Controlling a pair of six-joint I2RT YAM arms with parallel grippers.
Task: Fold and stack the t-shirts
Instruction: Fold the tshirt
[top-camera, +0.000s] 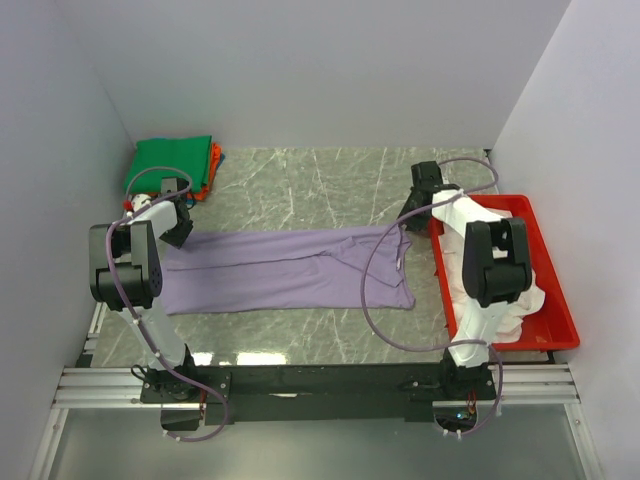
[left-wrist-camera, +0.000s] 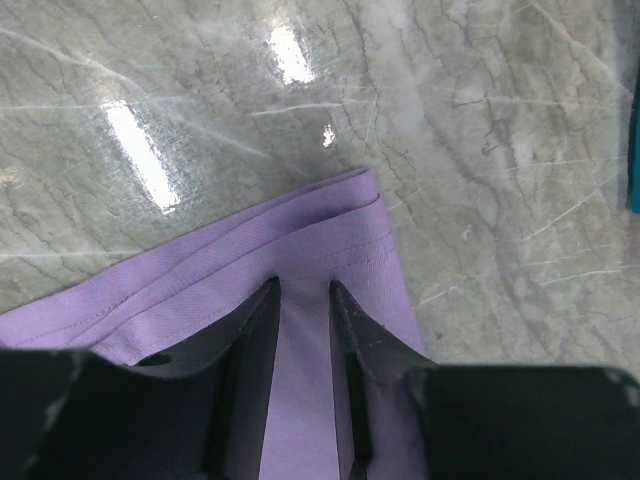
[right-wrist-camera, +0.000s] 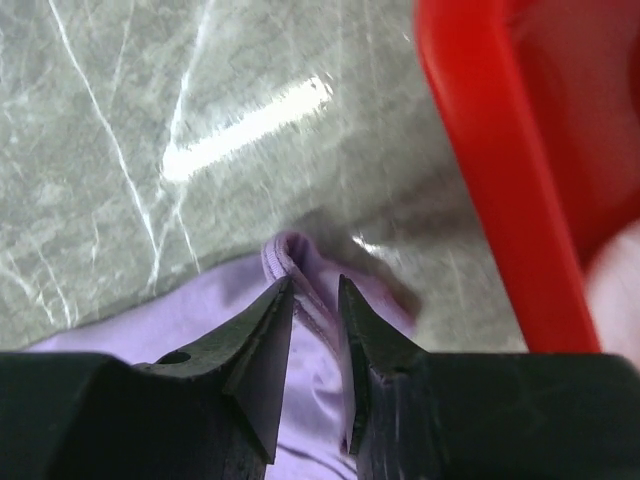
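Observation:
A lavender t-shirt lies folded into a long strip across the marble table. My left gripper is at its left end. In the left wrist view the fingers stand apart over the hemmed edge, and the cloth lies flat between them. My right gripper is at the right end. Its jaws are open astride the ribbed collar, which bunches up between the fingertips. Folded green and orange-red t-shirts are stacked at the back left corner.
A red tray stands along the right side with pale pinkish-white cloth in it. Its rim is close beside my right fingers. Grey walls close in the left, back and right. A cable loops over the shirt's right end.

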